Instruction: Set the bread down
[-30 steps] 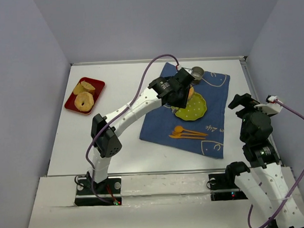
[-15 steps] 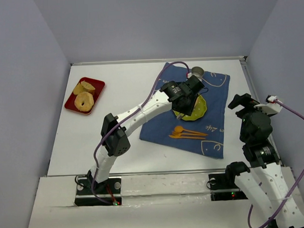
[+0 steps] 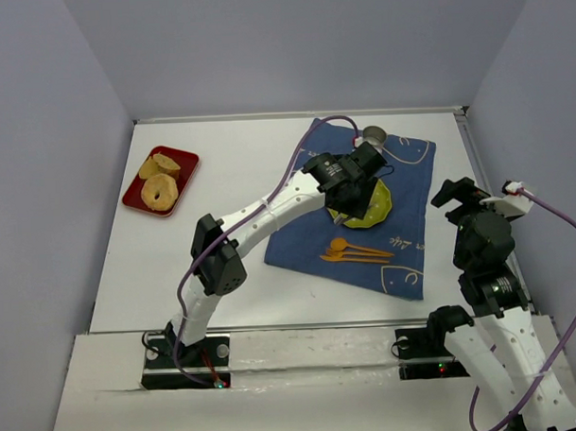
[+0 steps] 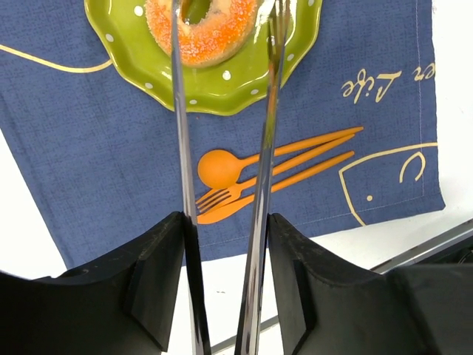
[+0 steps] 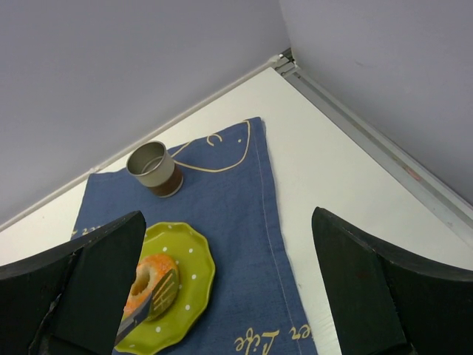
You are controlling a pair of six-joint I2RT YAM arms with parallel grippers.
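The bread (image 4: 203, 33), an orange-golden ring, lies on the green dotted plate (image 4: 222, 85) on the blue cloth. My left gripper (image 4: 225, 222) is shut on a pair of metal tongs (image 4: 266, 111). Their two blades reach down to the bread, one over its hole and one at its right edge. In the right wrist view a slotted tong tip (image 5: 159, 292) leans on the bread (image 5: 144, 285); whether the tongs still pinch it I cannot tell. From above, the left gripper (image 3: 351, 180) hides the bread over the plate (image 3: 378, 208). My right gripper (image 5: 229, 274) hangs open and empty to the right.
A small tin cup (image 3: 373, 136) stands on the cloth (image 3: 403, 259) behind the plate. An orange spoon and fork (image 3: 355, 251) lie in front of the plate. A red tray (image 3: 136, 195) with two paler bread pieces sits at the far left.
The left arm moved slightly right and came down a little over the plate with the bread. It is still moving slowly. The right arm has not moved.
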